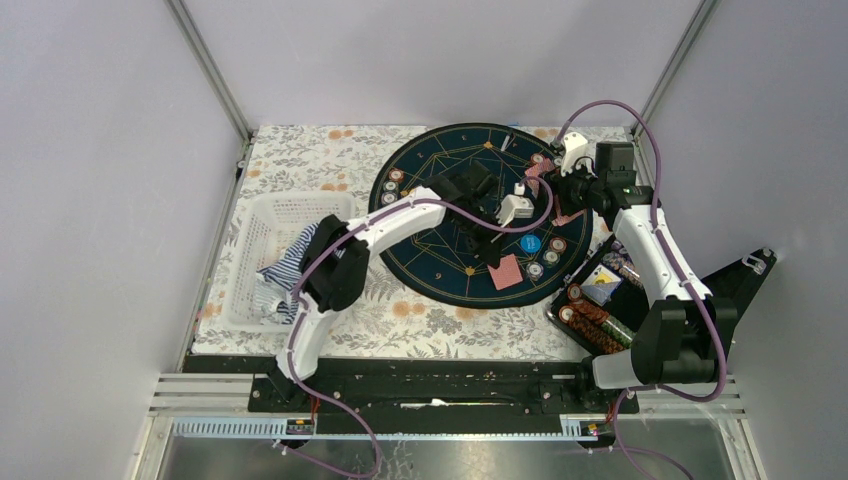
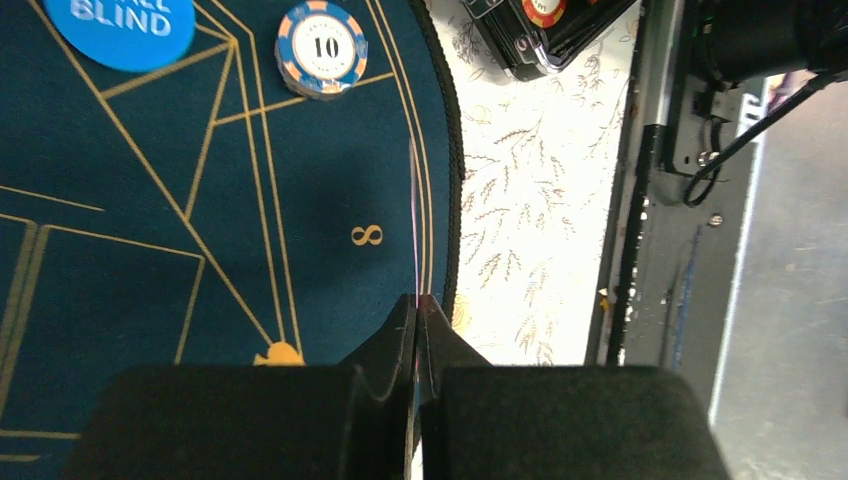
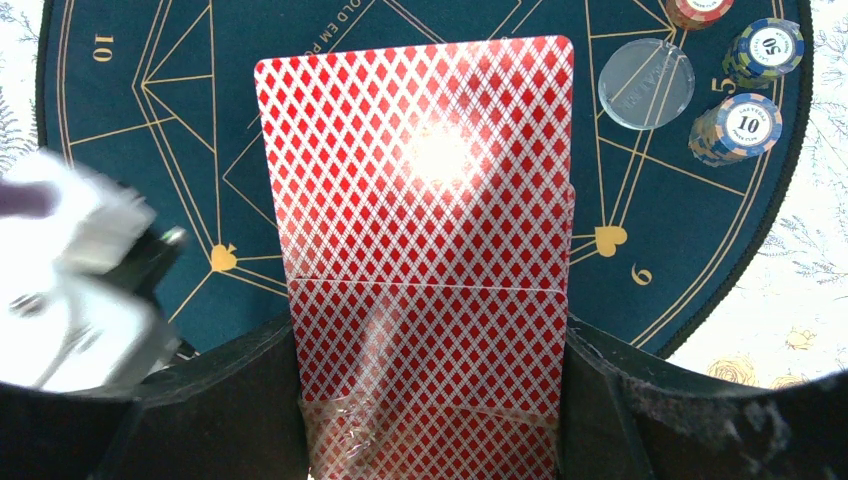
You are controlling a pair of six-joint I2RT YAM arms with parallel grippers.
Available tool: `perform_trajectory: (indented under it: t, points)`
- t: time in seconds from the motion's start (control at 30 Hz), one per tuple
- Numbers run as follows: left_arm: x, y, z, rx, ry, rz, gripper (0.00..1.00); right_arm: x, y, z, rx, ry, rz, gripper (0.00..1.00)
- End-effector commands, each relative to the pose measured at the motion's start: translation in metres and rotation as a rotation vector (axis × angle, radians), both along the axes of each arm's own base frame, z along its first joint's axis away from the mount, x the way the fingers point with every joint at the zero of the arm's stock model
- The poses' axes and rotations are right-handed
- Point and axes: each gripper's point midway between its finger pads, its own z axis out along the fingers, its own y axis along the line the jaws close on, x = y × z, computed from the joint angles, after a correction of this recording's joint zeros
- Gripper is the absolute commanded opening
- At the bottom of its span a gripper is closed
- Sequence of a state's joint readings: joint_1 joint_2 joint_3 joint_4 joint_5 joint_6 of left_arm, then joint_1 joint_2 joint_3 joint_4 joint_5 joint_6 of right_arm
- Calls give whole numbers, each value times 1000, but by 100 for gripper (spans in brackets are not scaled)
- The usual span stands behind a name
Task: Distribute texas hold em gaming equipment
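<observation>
One edge-on card [image 2: 414, 220] clenched in left pincer [image 2: 418, 305], red-diamond-backed deck [image 3: 420, 190] in right pincer [image 3: 430, 345]

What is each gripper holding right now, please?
Left gripper: closed on one playing card, seen edge-on.
Right gripper: closed on a stack of red-backed cards.

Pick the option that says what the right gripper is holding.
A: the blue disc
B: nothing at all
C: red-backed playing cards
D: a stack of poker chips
C: in the right wrist view, the red-backed playing cards sit clamped between the jaws of the right gripper and stick out over the dark blue mat.
</observation>
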State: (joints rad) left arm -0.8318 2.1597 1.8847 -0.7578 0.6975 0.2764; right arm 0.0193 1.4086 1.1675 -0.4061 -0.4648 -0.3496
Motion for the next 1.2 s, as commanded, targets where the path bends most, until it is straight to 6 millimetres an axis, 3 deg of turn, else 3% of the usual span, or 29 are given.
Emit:
perform_trajectory:
  t: [0.0, 0.27, 0.57, 0.8, 1.17]
  points:
    - [-12, -11, 23, -107, 189, -52, 0, 13, 2, 23, 18, -83, 4, 1]
    - [-1, -16, 2, -122, 325, -39, 0, 12, 2, 21, 16, -83, 7, 1]
    - [19, -17, -37, -54, 313, 25, 0, 12, 0, 23, 11, -93, -4, 1]
    - [49, -21, -56, -13, 229, 120, 7, 12, 0, 21, 11, -89, -2, 1]
    - [68, -22, -78, 41, 163, 171, 21, 10, 1, 20, 14, -91, 3, 2]
